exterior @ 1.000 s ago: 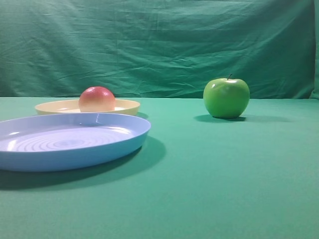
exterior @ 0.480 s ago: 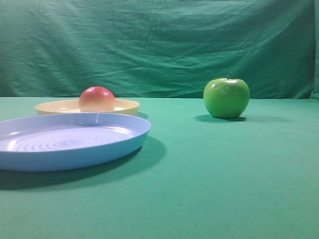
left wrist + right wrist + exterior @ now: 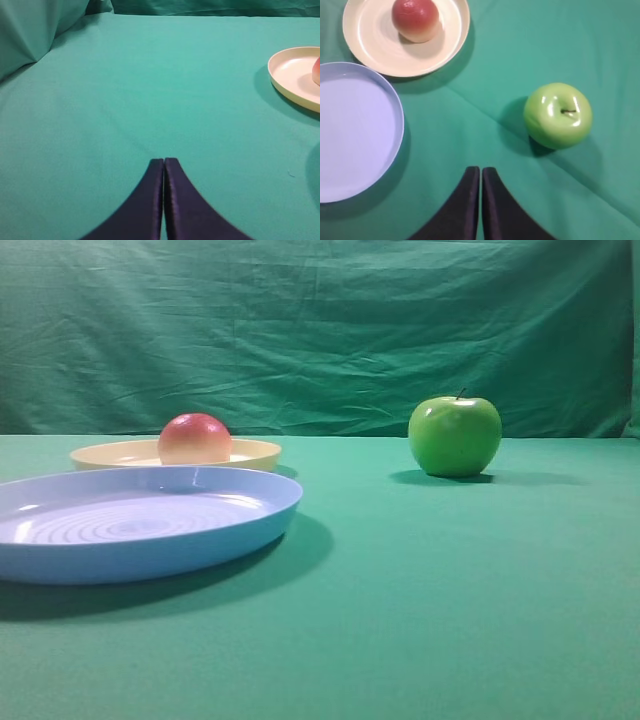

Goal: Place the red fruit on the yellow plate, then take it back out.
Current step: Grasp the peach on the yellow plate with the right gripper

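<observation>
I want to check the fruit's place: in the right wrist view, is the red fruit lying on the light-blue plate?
No, the red fruit sits on the yellow plate; the blue plate holds nothing.

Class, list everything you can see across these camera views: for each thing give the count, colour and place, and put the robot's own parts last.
red fruit: one, red fading to yellow-orange, on the yellow plate.
yellow plate: one, pale cream-yellow, beyond the blue plate.
blue plate: one, light blue with rings, nearest the exterior camera, holds nothing.
green apple: one, shiny green with stem, on the cloth, apart from both plates.
cloth: green, covering table and backdrop.
left gripper: one, dark, shut, over bare cloth.
right gripper: one, dark, shut, between blue plate and green apple.
</observation>
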